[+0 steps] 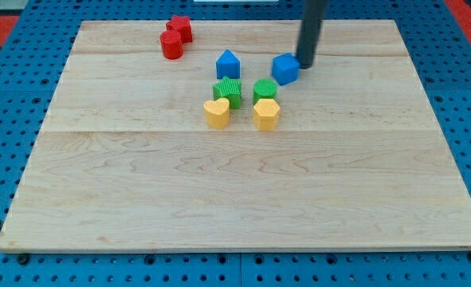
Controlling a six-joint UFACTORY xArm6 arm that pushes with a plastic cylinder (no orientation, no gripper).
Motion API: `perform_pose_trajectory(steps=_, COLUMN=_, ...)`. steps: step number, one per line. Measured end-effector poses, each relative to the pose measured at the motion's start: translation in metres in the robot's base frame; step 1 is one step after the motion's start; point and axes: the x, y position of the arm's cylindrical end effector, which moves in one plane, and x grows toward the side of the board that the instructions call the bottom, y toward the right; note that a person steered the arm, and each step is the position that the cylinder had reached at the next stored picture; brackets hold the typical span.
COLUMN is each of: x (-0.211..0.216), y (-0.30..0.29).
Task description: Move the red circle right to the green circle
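Note:
The red circle (171, 45) lies near the board's top left, touching a second red block (180, 29) of unclear shape just above it. The green circle (228, 90) sits near the board's middle top, with a green block (265, 90) to its left. My tip (307, 64) is at the view's top right of centre, right beside a blue cube (285, 68) and touching or nearly touching its right side. The tip is far to the right of the red circle.
A blue pentagon-like block (228, 64) stands just above the green block. A yellow heart (217, 113) lies below the green block and a yellow hexagon (266, 114) below the green circle. The wooden board (235, 191) lies on a blue pegboard.

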Motion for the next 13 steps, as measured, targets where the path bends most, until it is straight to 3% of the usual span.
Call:
perform_pose_trajectory(steps=1, x=-0.012, y=-0.009)
perform_pose_trajectory(steps=2, x=-0.065, y=-0.012)
perform_pose_trajectory(steps=4, x=-0.112, y=-0.136)
perform_pose_trajectory(steps=8, x=-0.109, y=-0.298)
perform_pose_trajectory(steps=9, x=-0.068, y=-0.246)
perform_pose_trajectory(steps=10, x=-0.046, y=-0.155)
perform_pose_trajectory(steps=11, x=-0.046, y=-0.124)
perform_pose_trajectory(steps=12, x=-0.048, y=-0.148)
perform_pose_trajectory(steps=13, x=-0.006, y=-0.153)
